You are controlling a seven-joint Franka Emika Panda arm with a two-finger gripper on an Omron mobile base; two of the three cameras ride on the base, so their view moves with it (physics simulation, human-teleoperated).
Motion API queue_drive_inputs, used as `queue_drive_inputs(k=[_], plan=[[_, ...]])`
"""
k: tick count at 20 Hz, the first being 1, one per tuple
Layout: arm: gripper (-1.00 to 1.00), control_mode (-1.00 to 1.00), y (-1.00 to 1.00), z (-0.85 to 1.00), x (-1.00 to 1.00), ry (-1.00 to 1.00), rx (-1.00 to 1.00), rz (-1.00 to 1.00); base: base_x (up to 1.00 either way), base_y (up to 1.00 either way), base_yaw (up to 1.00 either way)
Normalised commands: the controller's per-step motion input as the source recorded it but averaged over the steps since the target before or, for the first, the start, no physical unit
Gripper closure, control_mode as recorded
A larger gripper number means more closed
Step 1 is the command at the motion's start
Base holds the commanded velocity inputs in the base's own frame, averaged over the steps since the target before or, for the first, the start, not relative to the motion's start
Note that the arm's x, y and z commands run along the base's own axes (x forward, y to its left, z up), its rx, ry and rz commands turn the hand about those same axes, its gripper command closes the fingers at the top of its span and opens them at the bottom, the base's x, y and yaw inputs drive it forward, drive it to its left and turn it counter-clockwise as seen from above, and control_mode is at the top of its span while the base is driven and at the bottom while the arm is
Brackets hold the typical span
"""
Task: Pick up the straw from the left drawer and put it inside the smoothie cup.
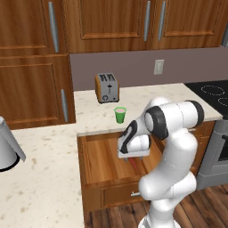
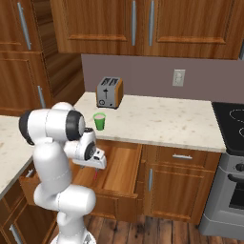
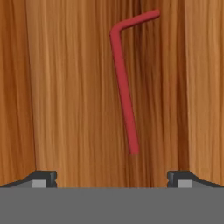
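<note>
Claw (image 3: 112, 177) spread wide, empty — straw (image 3: 124, 94) lies ahead on left drawer (image 3: 65, 87) floor, long axis pointing away between fingertips.

Toaster (image 1: 107, 87) on counter (image 1: 169, 100) — stove (image 1: 213, 91) alongside.

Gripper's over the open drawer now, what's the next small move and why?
Probably lower straight down. The gripper hangs open above the straw, which lies flat on the left drawer bottom between the fingertips' line, not yet touched. Then close on its long section.
</note>
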Motion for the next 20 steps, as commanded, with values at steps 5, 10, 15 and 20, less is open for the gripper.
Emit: queue_drive_inputs(k=[5, 10, 15, 20], plan=[[-1.00, -1.00, -0.08, -0.37, 0.24, 0.00, 0.00, 0.00, 0.00, 0.00, 0.00], [-1.00, -1.00, -0.04, -0.30, 0.22, -0.02, 0.00, 0.00, 0.00, 0.00, 0.00], [-1.00, -1.00, 0.00, -0.24, 0.19, -0.06, 0.00, 0.00, 0.00, 0.00, 0.00], [-1.00, -1.00, 0.00, -0.25, 0.19, -0.06, 0.00, 0.00, 0.00, 0.00, 0.00]])
